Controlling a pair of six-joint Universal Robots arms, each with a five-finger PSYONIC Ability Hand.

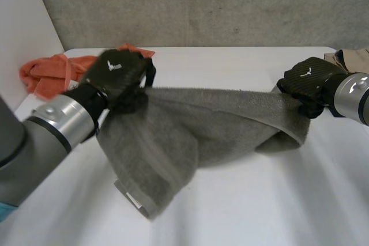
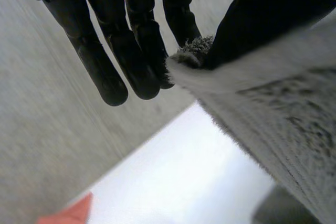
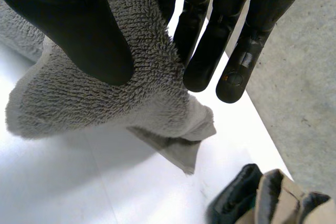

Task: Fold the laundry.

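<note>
Right, here's the backdrop: a rough grey concrete wall (image 1: 202,4) runs behind everything, with a plain white panel (image 1: 23,15) closing off the left side. Below it, the white table (image 1: 259,200) spreads wide and bright. Strung across the middle is the grey towel (image 1: 190,131), lifted off the surface along its top edge and stretched between the two hands, its lower folds sagging down until a hemmed corner rests on the table.

On to the left hand (image 1: 118,76): it has the towel's left end, and the left wrist view shows the thumb nipping the fluffy edge against straight fingers (image 2: 131,40). The right hand (image 1: 308,82) has the opposite end, thumb (image 3: 73,30) clamped over the terry with the fingers behind it, a doubled corner hanging just below.

Smaller things now: an orange cloth (image 1: 49,73) lies crumpled at the table's far left, behind the left hand, and a beige garment (image 1: 354,59) sits at the far right edge.
</note>
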